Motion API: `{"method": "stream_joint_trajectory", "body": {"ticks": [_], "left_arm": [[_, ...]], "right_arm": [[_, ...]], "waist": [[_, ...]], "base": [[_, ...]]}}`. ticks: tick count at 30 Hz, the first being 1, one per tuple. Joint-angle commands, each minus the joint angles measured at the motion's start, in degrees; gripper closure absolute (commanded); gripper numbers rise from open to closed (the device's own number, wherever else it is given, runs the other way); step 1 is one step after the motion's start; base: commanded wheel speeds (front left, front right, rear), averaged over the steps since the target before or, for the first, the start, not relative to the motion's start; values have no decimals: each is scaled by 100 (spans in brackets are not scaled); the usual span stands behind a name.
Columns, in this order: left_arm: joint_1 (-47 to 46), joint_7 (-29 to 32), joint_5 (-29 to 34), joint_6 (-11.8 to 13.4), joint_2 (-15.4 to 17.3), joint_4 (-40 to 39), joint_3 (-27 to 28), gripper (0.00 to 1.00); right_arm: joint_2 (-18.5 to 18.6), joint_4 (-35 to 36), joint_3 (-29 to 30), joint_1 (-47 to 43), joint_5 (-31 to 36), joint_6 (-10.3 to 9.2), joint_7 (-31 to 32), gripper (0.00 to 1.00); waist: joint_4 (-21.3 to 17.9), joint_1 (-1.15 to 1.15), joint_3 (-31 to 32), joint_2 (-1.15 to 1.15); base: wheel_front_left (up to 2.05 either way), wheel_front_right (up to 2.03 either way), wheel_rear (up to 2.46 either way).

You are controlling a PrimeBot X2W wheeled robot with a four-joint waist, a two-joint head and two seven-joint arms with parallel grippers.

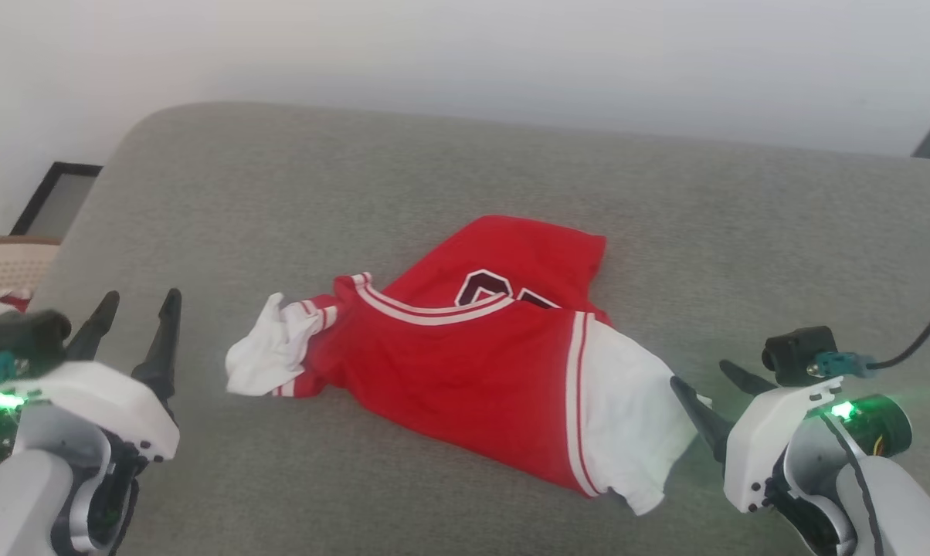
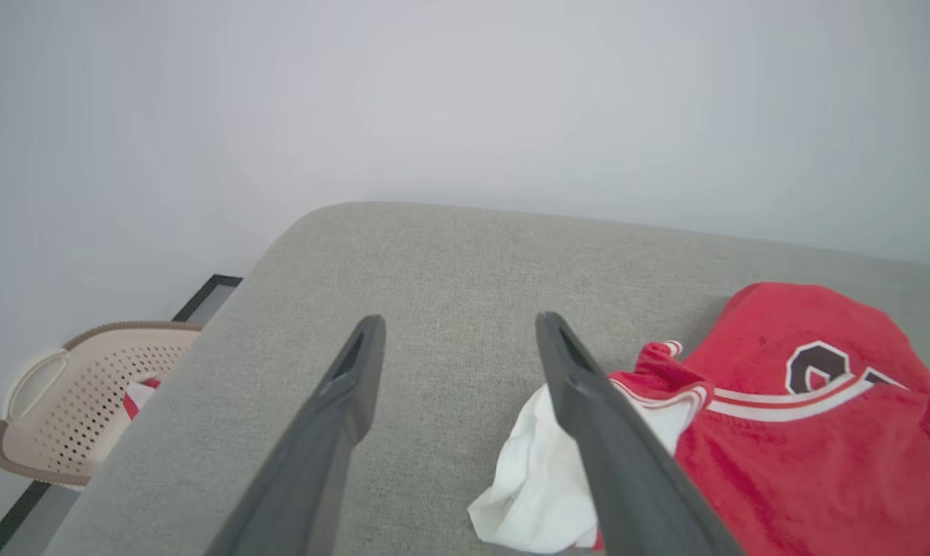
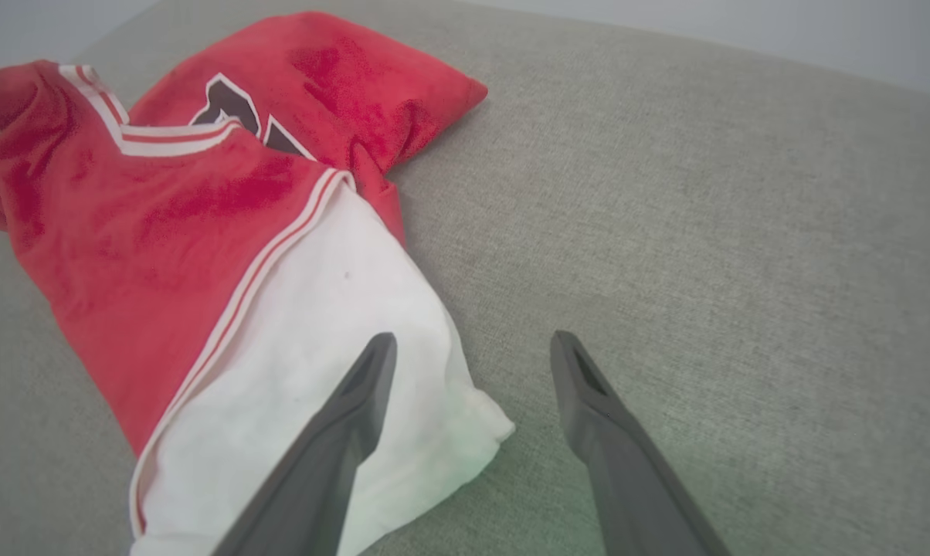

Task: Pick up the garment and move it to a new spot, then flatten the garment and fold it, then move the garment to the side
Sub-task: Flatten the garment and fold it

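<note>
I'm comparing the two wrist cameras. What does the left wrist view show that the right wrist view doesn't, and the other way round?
Left wrist view, not the right: the left gripper with its fingers open, a beige perforated basket beside the grey cushion, and the crumpled white sleeve of the garment.
Right wrist view, not the left: the right gripper with its fingers open, beside the other white sleeve, which lies spread out.
Both: the red garment with its dark number and striped neckline, lying on the grey cushion, held by neither gripper.
</note>
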State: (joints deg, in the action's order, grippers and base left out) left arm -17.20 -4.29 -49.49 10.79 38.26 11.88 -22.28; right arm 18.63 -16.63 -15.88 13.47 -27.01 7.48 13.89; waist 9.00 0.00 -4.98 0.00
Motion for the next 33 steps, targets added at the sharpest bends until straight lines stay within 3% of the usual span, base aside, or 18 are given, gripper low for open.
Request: {"method": "stream_joint_trajectory", "body": {"ticks": [1,7,15,16,17,27,33], "left_arm": [[110,-202,111,-31,3,-5,13,0],[327,-881,144,-10,-289,192,205,0],[428,-1081,284,-230,-717,479,446,0],[442,-1088,305,-260,-754,510,502,0],[442,-1094,301,-298,-817,535,566,0],[629,-1091,613,-609,-1156,541,1139,0],[625,-1091,728,-719,-1269,575,1271,0]], "right_arm": [[34,0,-45,25,-84,3,89,0],[216,-205,-154,115,-382,3,739,0],[162,-795,-246,281,-444,3,1318,0],[159,-859,-259,320,-410,3,1349,33],[153,-915,-253,345,-404,3,1349,100],[522,-729,265,620,-428,-4,1453,100],[1022,-581,867,634,-399,-3,1734,100]], "waist": [[100,0,-10,0],[391,0,-141,0],[682,0,-314,0],[700,0,-328,0],[714,0,-339,0],[624,0,-383,0],[556,0,-430,0]], "base": [[0,0,0],[0,0,0],[0,0,0],[0,0,0],[0,0,0],[0,0,0],[0,0,0]]}}
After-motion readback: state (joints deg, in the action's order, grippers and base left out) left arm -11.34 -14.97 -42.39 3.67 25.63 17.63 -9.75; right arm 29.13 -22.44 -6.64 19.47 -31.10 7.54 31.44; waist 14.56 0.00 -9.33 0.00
